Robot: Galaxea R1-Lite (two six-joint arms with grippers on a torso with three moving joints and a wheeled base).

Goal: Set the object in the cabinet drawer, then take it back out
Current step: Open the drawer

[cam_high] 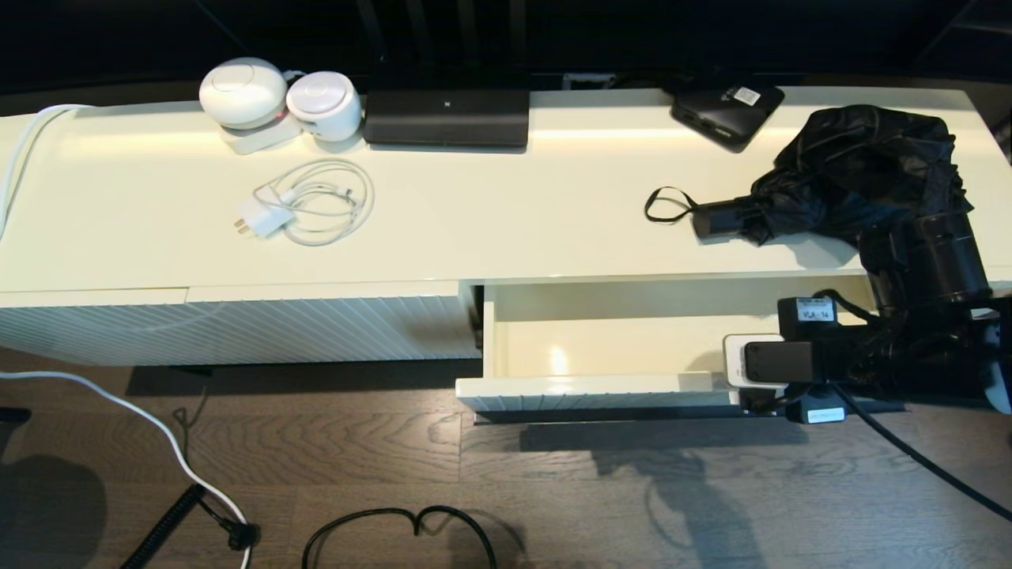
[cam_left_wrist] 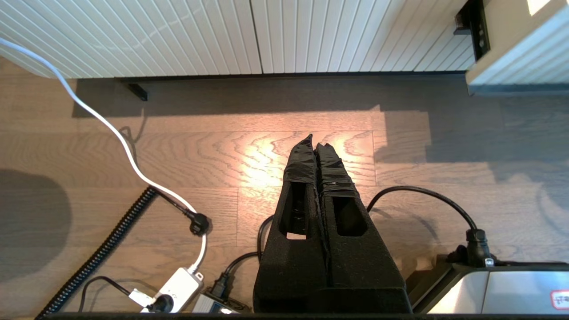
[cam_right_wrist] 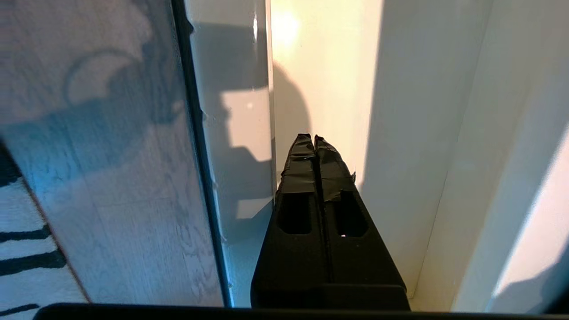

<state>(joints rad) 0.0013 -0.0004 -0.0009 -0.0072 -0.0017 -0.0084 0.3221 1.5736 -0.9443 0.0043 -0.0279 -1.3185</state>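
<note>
The black folding umbrella (cam_high: pixel 854 170) lies on the cabinet top at the right, its short handle (cam_high: pixel 719 219) and wrist loop (cam_high: pixel 668 204) pointing left. Below it the cream drawer (cam_high: pixel 601 348) stands pulled out with nothing inside, its ribbed front (cam_high: pixel 593 393) towards me. My right arm (cam_high: pixel 925 261) hangs over the drawer's right end, and its wrist hides the fingers in the head view. In the right wrist view the right gripper (cam_right_wrist: pixel 313 140) is shut on nothing, just inside the drawer's (cam_right_wrist: pixel 324 66) front wall. My left gripper (cam_left_wrist: pixel 316 141) is shut, high over the wooden floor.
On the cabinet top sit a flat black box with a sticker (cam_high: pixel 727 107), a long black bar (cam_high: pixel 447 117), two white round devices (cam_high: pixel 273 99) and a white charger with cable (cam_high: pixel 308 201). A ribbed panel (cam_high: pixel 237 328) lies left of the drawer. Cables (cam_high: pixel 395 525) and a power strip (cam_left_wrist: pixel 178 286) lie on the floor.
</note>
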